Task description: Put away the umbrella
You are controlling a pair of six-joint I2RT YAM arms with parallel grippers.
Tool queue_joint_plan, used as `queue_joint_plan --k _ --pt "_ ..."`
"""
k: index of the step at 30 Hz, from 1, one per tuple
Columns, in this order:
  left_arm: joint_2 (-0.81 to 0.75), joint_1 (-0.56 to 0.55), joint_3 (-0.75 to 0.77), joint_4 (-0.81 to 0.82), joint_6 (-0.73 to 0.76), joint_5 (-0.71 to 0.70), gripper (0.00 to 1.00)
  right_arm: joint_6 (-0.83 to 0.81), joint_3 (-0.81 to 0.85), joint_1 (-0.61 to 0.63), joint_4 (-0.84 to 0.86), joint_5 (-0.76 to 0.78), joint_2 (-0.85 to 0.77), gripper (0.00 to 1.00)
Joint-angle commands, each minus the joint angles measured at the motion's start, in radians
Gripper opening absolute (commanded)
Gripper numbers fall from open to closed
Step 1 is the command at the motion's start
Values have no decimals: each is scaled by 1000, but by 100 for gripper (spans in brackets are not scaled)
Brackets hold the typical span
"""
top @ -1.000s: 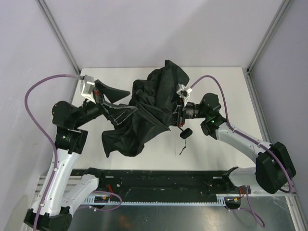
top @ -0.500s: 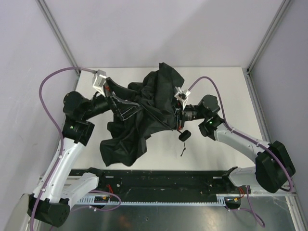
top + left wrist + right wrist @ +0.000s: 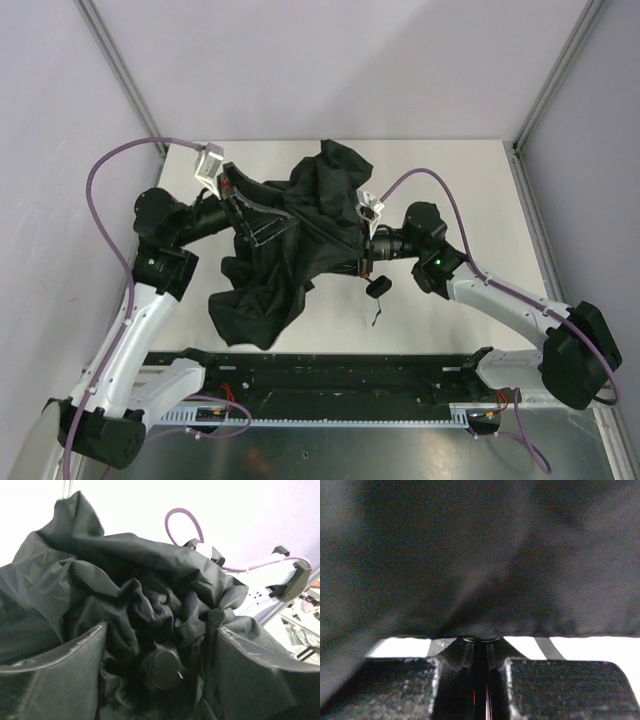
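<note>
The umbrella is held over the middle of the table, half collapsed. Its black canopy is crumpled, and a loose skirt hangs toward the near-left corner. The right gripper is closed down narrow on what appears to be the thin shaft, just under the canopy hem. The knob handle and wrist strap dangle just below it. The left gripper is set at the crown with its jaws apart, and its fingers bracket the bunched fabric and the round tip cap. No firm pinch can be seen yet. The step in hand is judged to be the collapsing and gathering of the canopy, and stowing is not yet begun. For the next move, the crown would probably need to be pinched and pressed along the shaft toward the right gripper, while the shaft is kept clamped. Open room is offered toward the right edge and the far-right corner. The left wall and the near edge, which the skirt approaches, leave less margin.
</note>
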Motion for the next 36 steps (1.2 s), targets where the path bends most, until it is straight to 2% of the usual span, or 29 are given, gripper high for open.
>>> queue_joint_plan --k 1,3,9,17,22,28,34,36 --pt "-87 2 -30 26 -47 -47 92 -179 75 35 -32 186 -85 0" --pt "-123 5 -47 22 -102 -114 98 -226 75 50 -75 266 -97 0" --pt "-220 6 -86 -43 -232 -320 99 -283 75 72 -121 387 -95 0" --pt "-260 4 -103 -98 -230 -345 99 -280 82 78 -110 451 -77 0" --pt "-271 -31 -132 -105 -257 -439 99 -293 85 96 -123 522 -76 0" --pt "-282 -90 -168 -106 -146 -481 99 -260 86 92 -96 489 -72 0" --pt "-398 -84 -211 -125 66 -450 99 -205 86 27 -72 308 -56 0" --pt "-417 -84 -214 -128 121 -393 99 -197 86 5 -73 245 -51 0"
